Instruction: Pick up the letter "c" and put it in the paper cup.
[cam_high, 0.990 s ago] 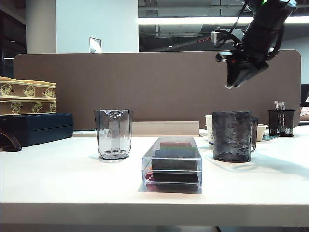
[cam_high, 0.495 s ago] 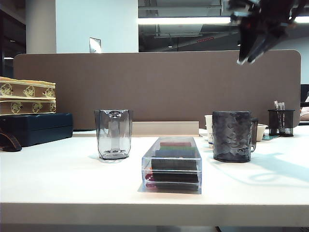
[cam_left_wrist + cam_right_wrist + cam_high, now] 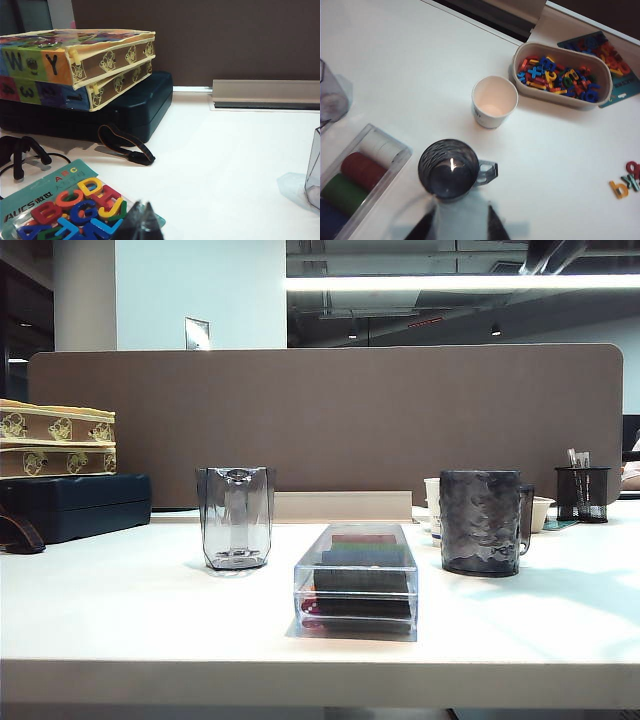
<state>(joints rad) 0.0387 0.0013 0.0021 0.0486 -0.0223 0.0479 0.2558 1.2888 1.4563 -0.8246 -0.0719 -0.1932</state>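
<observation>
The white paper cup stands upright between the dark mug and a tray of letters; in the exterior view only its left side peeks out behind the mug. A faint orange-pink patch lies on the cup's bottom. I cannot tell whether that patch is the letter "c". My right gripper hangs high above the mug, open and empty. Only a dark bit of its arm shows at the exterior view's upper edge. My left gripper is shut, low over a card of letters.
A beige tray holds several coloured letters, and loose letters lie on the table. A clear box of coloured discs and a clear faceted cup stand in front. Stacked boxes sit far left. An orange C lies on the teal card.
The right arm has risen from above the mug and left the exterior view through the upper edge. Nothing on the table has moved.
</observation>
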